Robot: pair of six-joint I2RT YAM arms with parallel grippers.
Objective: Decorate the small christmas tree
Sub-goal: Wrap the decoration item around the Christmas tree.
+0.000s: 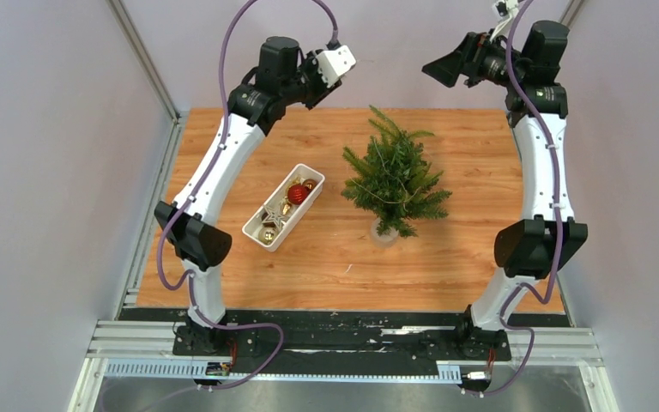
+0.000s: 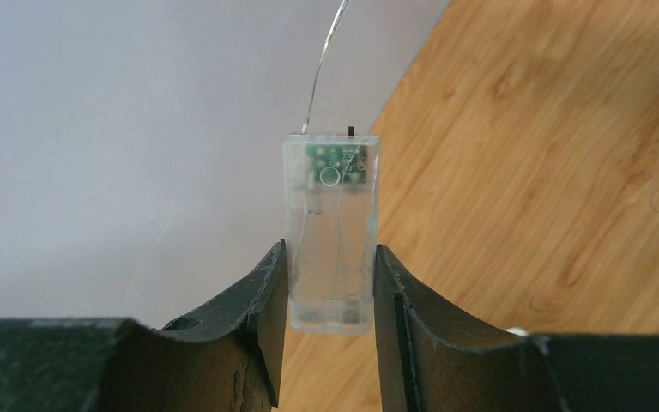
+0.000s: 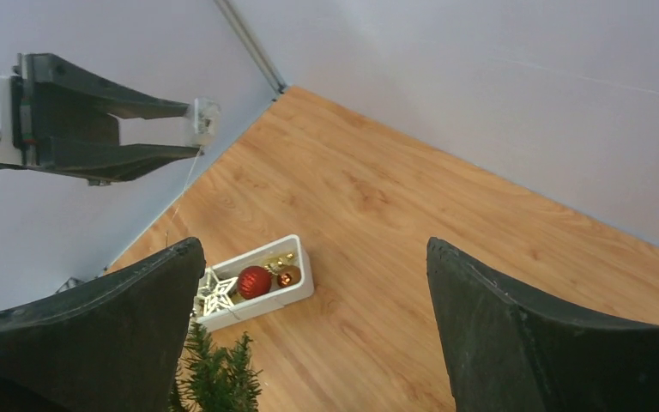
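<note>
Only a few branches of the small christmas tree (image 3: 214,382) show above the right wrist view's bottom edge.

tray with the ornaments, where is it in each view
Top external: tray left of centre, left of the tree.
Left wrist: not in view; only a clear box in the left gripper.
Right wrist: tray lower left, above the tree top.
Shared landmark: the tree, in both tray views.
</note>
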